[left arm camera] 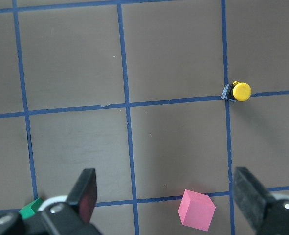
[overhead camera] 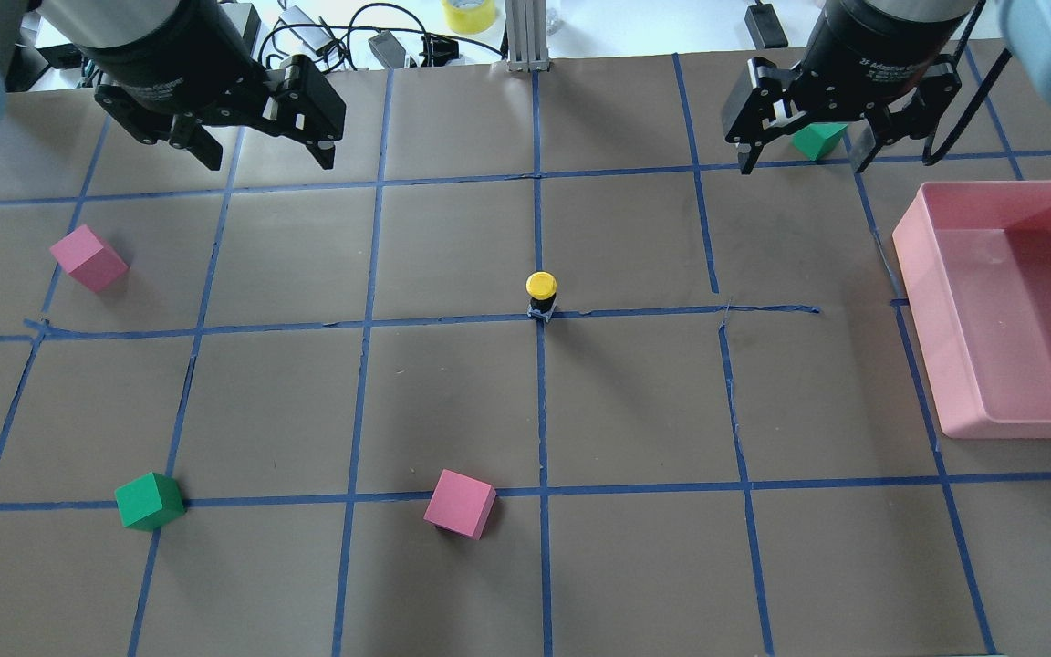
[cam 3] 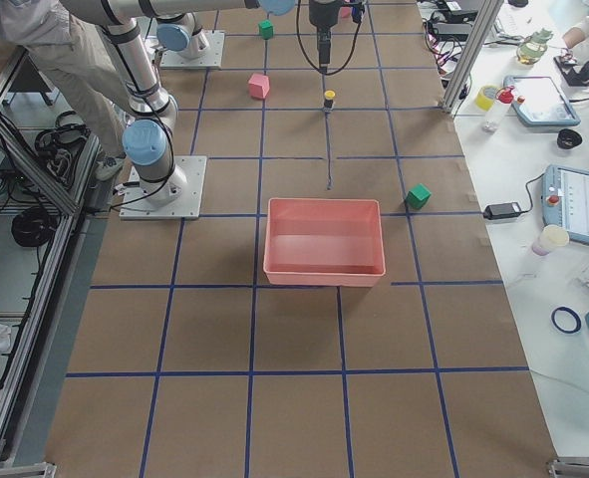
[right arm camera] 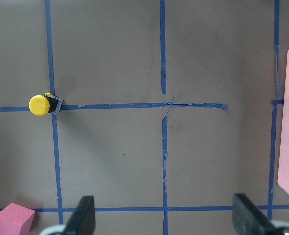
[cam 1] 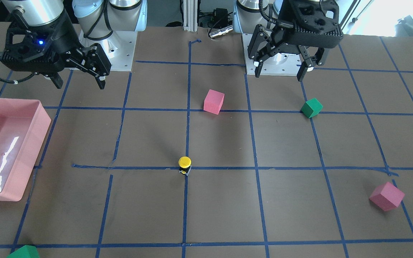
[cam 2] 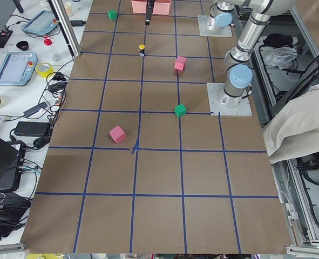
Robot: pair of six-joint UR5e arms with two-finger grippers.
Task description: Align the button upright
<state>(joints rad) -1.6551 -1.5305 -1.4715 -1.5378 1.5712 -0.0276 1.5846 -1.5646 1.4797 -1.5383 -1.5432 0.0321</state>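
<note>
The button (overhead camera: 541, 286) is small, with a round yellow cap above a black body and pale base. It stands cap-up on a crossing of blue tape lines mid-table. It also shows in the front view (cam 1: 184, 163), the left wrist view (left arm camera: 240, 91) and the right wrist view (right arm camera: 40, 105). My left gripper (overhead camera: 267, 157) hangs open and empty, well away from the button; it also shows in the front view (cam 1: 279, 75). My right gripper (overhead camera: 803, 164) hangs open and empty on the other side, and shows in the front view (cam 1: 80, 84). Neither touches anything.
A pink bin (overhead camera: 918, 274) sits at the table's right side. Two pink foam cubes (overhead camera: 88, 258) (overhead camera: 459, 503) and two green ones (overhead camera: 150, 501) (overhead camera: 819, 139) lie scattered. The brown table (overhead camera: 635, 566) carries a blue tape grid.
</note>
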